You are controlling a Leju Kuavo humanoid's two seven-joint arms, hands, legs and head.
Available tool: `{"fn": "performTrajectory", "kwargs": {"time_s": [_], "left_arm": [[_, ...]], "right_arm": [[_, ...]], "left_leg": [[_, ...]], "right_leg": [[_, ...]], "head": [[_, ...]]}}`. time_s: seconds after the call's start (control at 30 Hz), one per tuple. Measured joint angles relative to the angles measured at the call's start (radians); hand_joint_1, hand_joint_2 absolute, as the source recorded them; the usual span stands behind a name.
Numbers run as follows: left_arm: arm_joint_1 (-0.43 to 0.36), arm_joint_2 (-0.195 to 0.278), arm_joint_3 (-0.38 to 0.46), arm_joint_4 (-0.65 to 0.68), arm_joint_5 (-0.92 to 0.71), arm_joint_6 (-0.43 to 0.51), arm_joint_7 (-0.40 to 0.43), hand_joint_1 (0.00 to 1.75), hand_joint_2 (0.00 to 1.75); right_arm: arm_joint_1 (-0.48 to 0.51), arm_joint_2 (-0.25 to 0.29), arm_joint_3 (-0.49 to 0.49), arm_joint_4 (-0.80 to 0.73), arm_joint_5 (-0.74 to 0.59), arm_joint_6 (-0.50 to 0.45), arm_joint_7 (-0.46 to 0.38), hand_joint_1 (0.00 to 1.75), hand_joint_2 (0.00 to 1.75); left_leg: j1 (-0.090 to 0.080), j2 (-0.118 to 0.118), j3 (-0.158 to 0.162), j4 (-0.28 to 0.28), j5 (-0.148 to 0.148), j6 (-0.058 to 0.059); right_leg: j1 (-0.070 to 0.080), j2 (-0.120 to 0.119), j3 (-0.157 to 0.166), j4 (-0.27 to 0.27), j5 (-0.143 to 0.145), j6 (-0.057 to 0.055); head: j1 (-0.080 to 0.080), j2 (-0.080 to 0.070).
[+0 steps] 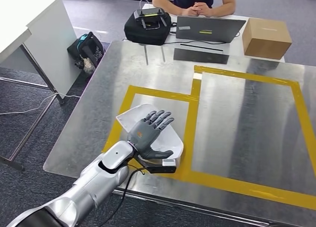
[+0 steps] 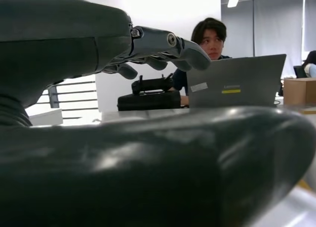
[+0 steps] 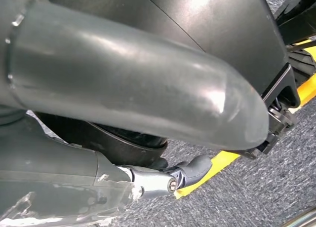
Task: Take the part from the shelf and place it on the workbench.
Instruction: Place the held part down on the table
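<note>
A white curved part point(image 1: 171, 138) lies on the steel workbench point(image 1: 242, 123), inside the smaller yellow-taped square near the front edge. My left hand point(image 1: 151, 133) hovers flat over the part with its fingers point(image 1: 160, 118) stretched forward and the thumb out to the side; it grips nothing. In the left wrist view the left hand point(image 2: 111, 158) has a wide gap between thumb and fingers point(image 2: 164, 42), with nothing in it. My right hand point(image 3: 130, 89) hangs low over grey carpet, its fingers point(image 3: 186, 170) apart from the thumb and holding nothing.
Yellow tape point(image 1: 192, 123) marks two squares on the bench. At the far side a person sits behind a laptop point(image 1: 209, 28), between a black case point(image 1: 149, 25) and a cardboard box point(image 1: 266, 37). A white table point(image 1: 37, 34) and a dark bag point(image 1: 87, 49) stand to the left.
</note>
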Motion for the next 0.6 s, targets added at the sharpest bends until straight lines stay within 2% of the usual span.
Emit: {"fn": "performTrajectory", "kwargs": {"time_s": [0.03, 0.07, 0.13, 0.17, 0.2, 0.23, 0.27, 0.3, 0.33, 0.37, 0.47, 0.5, 0.53, 0.6], "left_arm": [[-0.001, 0.002, 0.002, 0.000, -0.001, 0.003, 0.002, 0.00, 0.00], [-0.001, 0.003, 0.004, 0.001, -0.001, 0.005, 0.004, 0.00, 0.00], [0.000, 0.009, 0.007, 0.005, -0.002, 0.009, 0.007, 0.00, 0.00], [0.001, 0.013, 0.009, 0.008, -0.002, 0.010, 0.009, 0.00, 0.00], [0.003, 0.015, 0.012, 0.012, -0.002, 0.011, 0.010, 0.00, 0.00], [0.003, 0.018, 0.015, 0.016, -0.002, 0.012, 0.011, 0.00, 0.00], [0.003, 0.020, 0.017, 0.019, -0.002, 0.013, 0.012, 0.00, 0.00], [0.003, 0.022, 0.020, 0.022, -0.002, 0.014, 0.013, 0.00, 0.00], [0.002, 0.024, 0.023, 0.024, -0.001, 0.015, 0.015, 0.00, 0.00], [0.002, 0.026, 0.025, 0.026, -0.001, 0.017, 0.016, 0.00, 0.00], [0.001, 0.030, 0.028, 0.030, 0.000, 0.020, 0.018, 0.00, 0.00], [0.001, 0.032, 0.029, 0.031, 0.000, 0.021, 0.019, 0.00, 0.00], [0.001, 0.034, 0.031, 0.032, 0.000, 0.022, 0.019, 0.00, 0.00], [0.001, 0.037, 0.034, 0.035, 0.000, 0.026, 0.020, 0.00, 0.00]], "right_arm": [[0.000, 0.000, 0.000, 0.000, 0.001, 0.000, 0.001, 0.00, 0.00], [-0.001, -0.002, 0.000, 0.000, 0.002, 0.000, 0.001, 0.00, 0.00], [-0.003, -0.004, 0.000, 0.000, 0.003, 0.001, 0.001, 0.00, 0.00], [-0.004, -0.005, 0.000, 0.000, 0.004, 0.001, 0.001, 0.00, 0.00], [-0.004, -0.006, 0.000, 0.000, 0.004, 0.002, 0.002, 0.00, 0.00], [-0.004, -0.007, 0.000, 0.000, 0.005, 0.004, 0.003, 0.00, 0.00], [-0.003, -0.007, 0.000, 0.000, 0.006, 0.007, 0.004, 0.00, 0.00], [-0.003, -0.007, 0.000, 0.000, 0.006, 0.010, 0.005, 0.00, 0.00], [-0.002, -0.007, 0.001, 0.000, 0.007, 0.012, 0.005, 0.00, 0.00], [-0.002, -0.007, 0.001, 0.000, 0.008, 0.014, 0.006, 0.00, 0.00], [0.000, -0.006, 0.001, 0.001, 0.010, 0.016, 0.006, 0.00, 0.00], [0.000, -0.006, 0.001, 0.001, 0.010, 0.016, 0.007, 0.00, 0.00], [0.000, -0.006, 0.001, 0.001, 0.010, 0.017, 0.008, 0.00, 0.00], [-0.002, -0.005, 0.001, 0.001, 0.010, 0.018, 0.010, 0.00, 0.00]], "left_leg": [[0.002, 0.001, 0.000, -0.007, 0.005, 0.005], [0.004, 0.002, 0.000, -0.011, 0.009, 0.009], [0.001, 0.004, -0.006, -0.011, 0.013, 0.012], [-0.001, 0.004, -0.009, -0.011, 0.016, 0.012], [-0.002, 0.004, -0.013, -0.011, 0.018, 0.011], [-0.002, 0.004, -0.016, -0.009, 0.021, 0.008], [-0.002, 0.003, -0.020, -0.007, 0.023, 0.005], [-0.002, 0.002, -0.024, -0.003, 0.025, 0.001], [-0.003, 0.001, -0.029, 0.001, 0.028, -0.004], [-0.004, 0.000, -0.035, 0.006, 0.032, -0.010], [-0.005, -0.001, -0.047, 0.012, 0.047, -0.027], [-0.004, -0.001, -0.053, 0.019, 0.038, -0.033], [-0.002, -0.001, -0.064, 0.041, 0.013, -0.038], [0.001, -0.001, -0.103, 0.145, -0.074, -0.051]], "right_leg": [[0.002, 0.000, -0.011, 0.026, -0.023, -0.001], [0.004, -0.001, -0.031, 0.075, -0.058, -0.004], [0.011, -0.001, -0.081, 0.213, -0.130, -0.008], [0.013, -0.001, -0.097, 0.263, -0.148, -0.009], [0.015, -0.001, -0.095, 0.277, -0.145, -0.011], [0.016, -0.002, -0.075, 0.250, -0.125, -0.012], [0.015, -0.002, -0.037, 0.189, -0.094, -0.013], [0.016, -0.002, 0.005, 0.120, -0.076, -0.013], [0.016, -0.001, 0.037, 0.066, -0.061, -0.015], [0.016, 0.000, 0.054, 0.033, -0.056, -0.017], [0.018, 0.002, 0.041, 0.030, -0.047, -0.034], [0.018, 0.001, 0.034, 0.031, -0.041, -0.043], [0.017, 0.000, 0.025, 0.030, -0.033, -0.053], [0.016, -0.002, 0.001, 0.030, -0.015, -0.066]], "head": [[0.002, 0.000], [0.004, 0.000], [0.008, 0.000], [0.009, 0.000], [0.009, 0.000], [0.009, 0.000], [0.009, 0.000], [0.009, 0.000], [0.009, 0.000], [0.009, 0.000], [0.010, 0.000], [0.009, 0.000], [0.007, 0.000], [0.004, 0.000]]}}
